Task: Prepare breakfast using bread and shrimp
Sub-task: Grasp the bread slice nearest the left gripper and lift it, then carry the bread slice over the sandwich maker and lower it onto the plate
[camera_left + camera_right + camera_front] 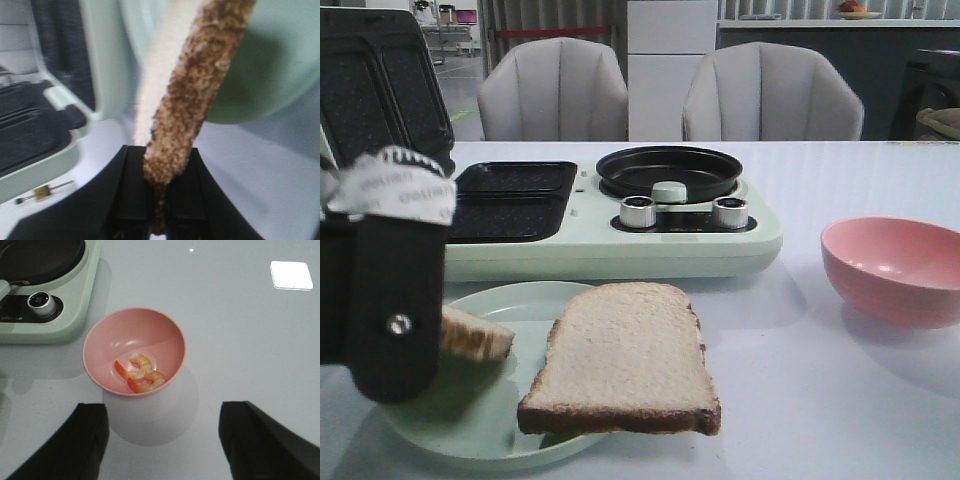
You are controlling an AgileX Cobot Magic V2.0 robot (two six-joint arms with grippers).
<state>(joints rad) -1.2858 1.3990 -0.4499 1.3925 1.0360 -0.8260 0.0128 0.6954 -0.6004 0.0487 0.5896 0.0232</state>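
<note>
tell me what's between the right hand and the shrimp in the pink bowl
Only bare white table and the near wall of the pink bowl. The right wrist view shows the open right hand short of the shrimp, nothing else between them.

A big pale green cooking machine (620, 235) sat on the white table (840, 400). It had a round black pan (669, 170) on top and two shiny silver knobs (638, 212) in front. Beside the pan was a flat black grill tray (510, 200), and its dark lid (380, 85) stood open. A round, light green plate (510, 305) lay just in front of the machine. A smooth pink bowl (895, 268) sat off to the right, apart from the machine. Two grey padded chairs (555, 90) stood behind the table.
</note>
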